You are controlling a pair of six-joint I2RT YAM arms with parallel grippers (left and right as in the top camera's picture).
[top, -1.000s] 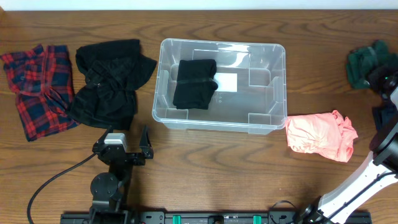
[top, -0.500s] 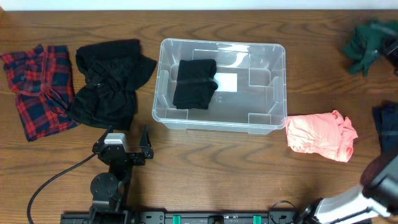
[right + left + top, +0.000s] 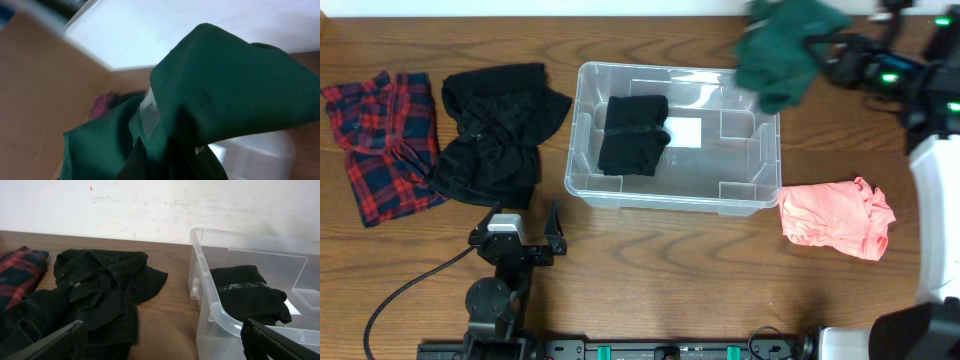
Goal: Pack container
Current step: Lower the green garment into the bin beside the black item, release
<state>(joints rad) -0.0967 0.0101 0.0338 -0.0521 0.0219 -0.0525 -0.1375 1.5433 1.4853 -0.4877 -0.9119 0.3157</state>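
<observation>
The container (image 3: 675, 69) sits in the middle of the wooden table (image 3: 660, 270), with a folded black cloth (image 3: 634, 133) lying in its left half next to a white label (image 3: 686, 131) on its floor. From above, the right gripper (image 3: 823, 52) is up over the far right corner of the container and pinches a green cloth (image 3: 782, 52) that hangs in the air. A pink cloth (image 3: 835, 218) lies on the table just to the right of the container. A black heap of cloth (image 3: 495, 130) lies to its left, and a red checked cloth (image 3: 380, 140) lies further left. The left gripper (image 3: 527, 216) is near the front edge, with its fingers spread wide and nothing between them. The left wrist camera shows those fingers (image 3: 55, 342) far apart, the black heap (image 3: 95, 295) on the left, and the container's rounded corner (image 3: 220, 316) on the right with the folded black cloth (image 3: 250, 297) inside. The right wrist camera is partly filled by the green cloth (image 3: 225, 100), with the fingers showing at the bottom.
</observation>
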